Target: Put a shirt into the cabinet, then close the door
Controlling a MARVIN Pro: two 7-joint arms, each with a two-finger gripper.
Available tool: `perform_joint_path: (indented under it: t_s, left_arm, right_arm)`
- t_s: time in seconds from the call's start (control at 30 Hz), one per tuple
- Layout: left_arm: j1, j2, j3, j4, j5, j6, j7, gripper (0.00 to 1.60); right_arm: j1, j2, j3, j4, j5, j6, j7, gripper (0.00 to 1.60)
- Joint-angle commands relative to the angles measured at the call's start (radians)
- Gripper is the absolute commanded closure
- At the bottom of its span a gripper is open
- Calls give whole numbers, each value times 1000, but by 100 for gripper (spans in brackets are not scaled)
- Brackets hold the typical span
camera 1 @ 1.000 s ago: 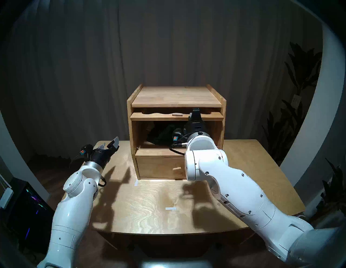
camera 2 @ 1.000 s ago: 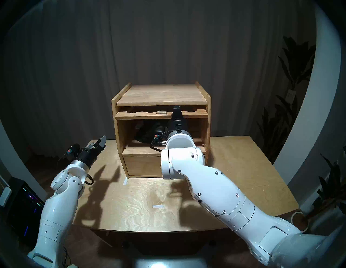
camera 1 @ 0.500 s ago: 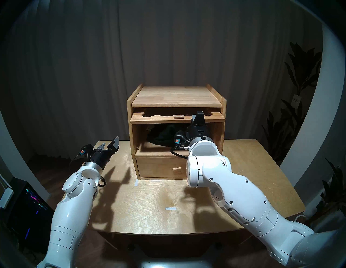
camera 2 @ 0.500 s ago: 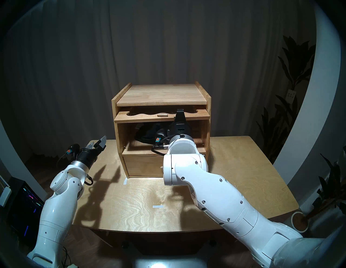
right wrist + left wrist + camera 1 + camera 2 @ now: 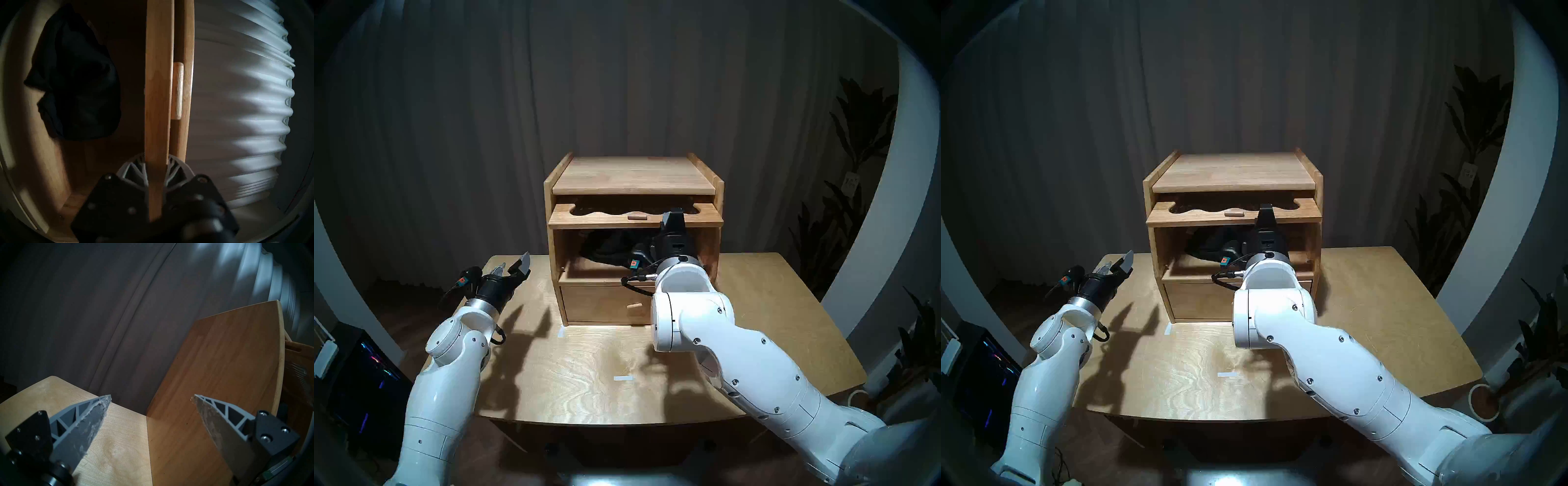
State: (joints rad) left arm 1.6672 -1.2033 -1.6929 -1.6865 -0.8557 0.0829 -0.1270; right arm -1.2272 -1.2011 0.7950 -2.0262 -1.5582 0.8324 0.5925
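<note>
The light-brown cabinet [image 5: 633,176] stands at the back of the table. The black shirt [image 5: 605,247] lies inside its upper compartment and also shows in the right wrist view [image 5: 76,84]. The door [image 5: 602,219] lies flat and sticks partway out of the slot under the top, its wavy window edge and peg handle [image 5: 636,215] showing. My right gripper [image 5: 673,217] is shut on the door's front edge [image 5: 158,84], right of the peg [image 5: 177,90]. My left gripper [image 5: 514,264] is open and empty, left of the cabinet's side wall [image 5: 220,370].
A drawer [image 5: 602,302] with a peg [image 5: 634,305] sits shut below the compartment. Two white tape marks [image 5: 623,378] [image 5: 560,332] lie on the wooden table [image 5: 772,305]. Plants [image 5: 857,152] stand at the right and a lit computer case [image 5: 365,373] at the left.
The door has slid further out of its slot toward me, with my right gripper shut on its edge. My left gripper has moved slightly.
</note>
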Motion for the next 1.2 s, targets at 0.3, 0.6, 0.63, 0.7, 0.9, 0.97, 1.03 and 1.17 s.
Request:
perform_joint_path:
  t_s: [0.3,0.6,0.63,0.7,0.9,0.97,1.03,1.17]
  left_arm:
    - [5,7,-6,-39,-12,-5,-13,0]
    - [25,8,-4,-55,-13,-6,-16,0]
    - [25,8,-4,-55,-13,-6,-16,0]
    - [34,8,-6,-62,-14,-7,-18,0]
    - [50,9,-9,-71,-14,-10,-23,0]
    - [57,10,-11,-77,-15,-9,-23,0]
    - [61,11,-12,-82,-15,-9,-24,0]
    - [69,11,-16,-90,-16,-10,-26,0]
  right_arm:
    - [7,-16,-48,-48,-66,33,45,160]
    - [-1,-15,-76,-76,-111,71,75,160]
    - [-1,-15,-76,-76,-111,71,75,160]
    - [-7,-9,-83,-87,-126,83,88,160]
    - [-31,15,-83,-116,-157,110,114,160]
    - [-31,16,-87,-123,-167,112,122,160]
    - [-30,14,-94,-125,-175,114,128,160]
    - [-35,15,-107,-135,-194,126,139,160]
